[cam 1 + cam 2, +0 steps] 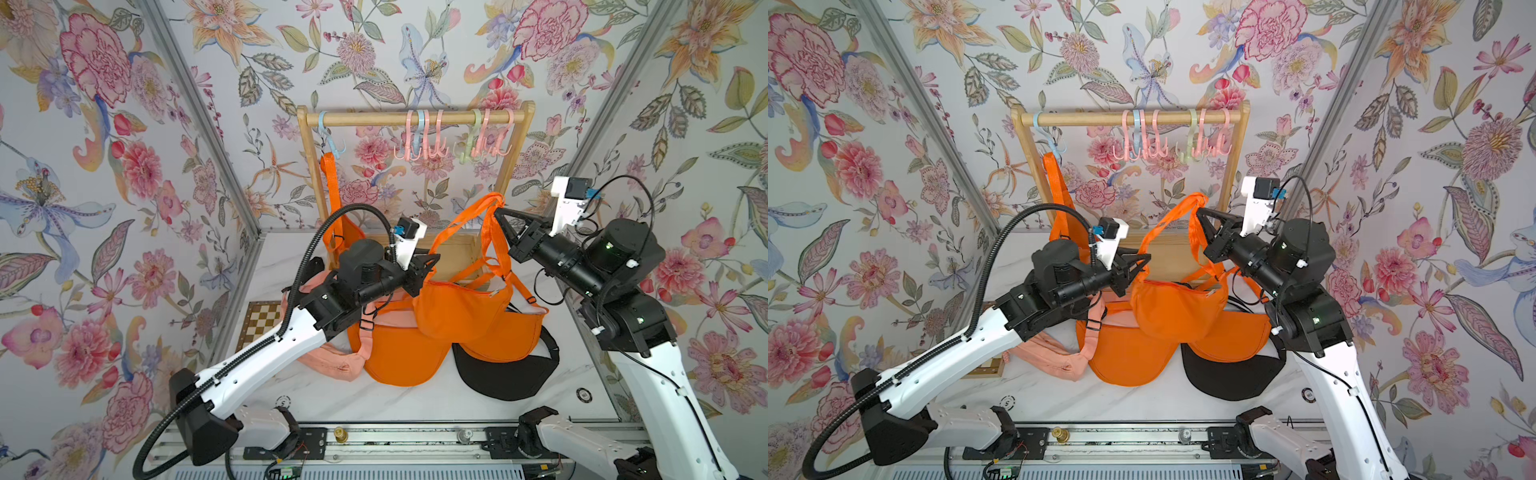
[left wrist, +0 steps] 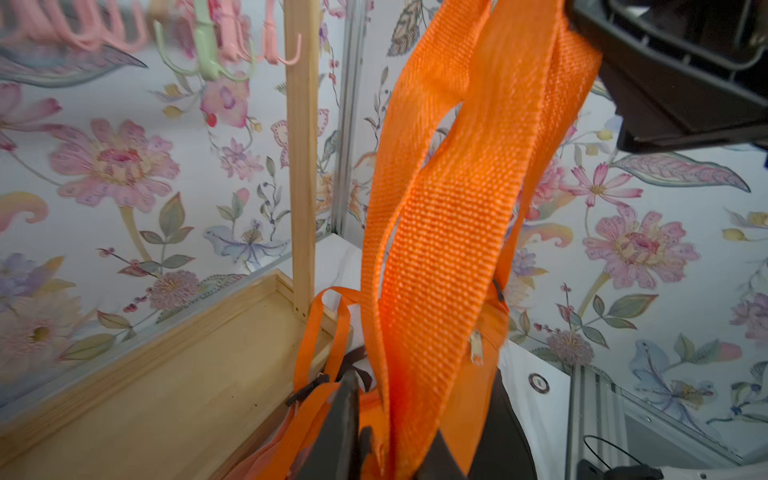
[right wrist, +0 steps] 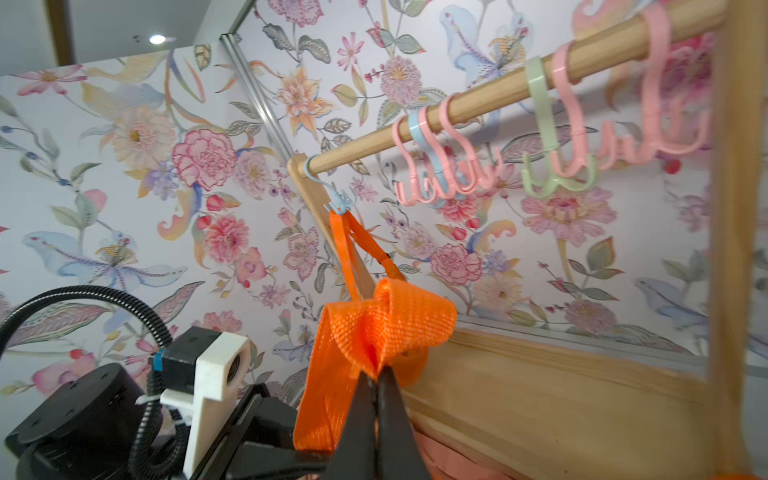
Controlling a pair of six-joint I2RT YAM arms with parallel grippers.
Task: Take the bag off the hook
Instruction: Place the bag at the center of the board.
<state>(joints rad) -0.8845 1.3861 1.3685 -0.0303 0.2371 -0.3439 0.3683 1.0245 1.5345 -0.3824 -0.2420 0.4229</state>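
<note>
Right fingers [image 3: 376, 374] pinched shut on bunched orange strap [image 3: 386, 316], left fingers [image 2: 347, 419] beside it, grip unclear; shallow pinch may slip, dropping bag [image 1: 453, 307] onto bench [image 1: 415, 399].

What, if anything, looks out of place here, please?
Pink bag, orange bag and black bag lie in an overlapping heap on the table before the rack. The blue hook bearing a hanging orange strap slants sideways, unlike the other hooks.

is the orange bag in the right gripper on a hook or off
Off. The orange bag hangs by its strap from the shut right gripper, below the rail, clear of the hooks.
</note>
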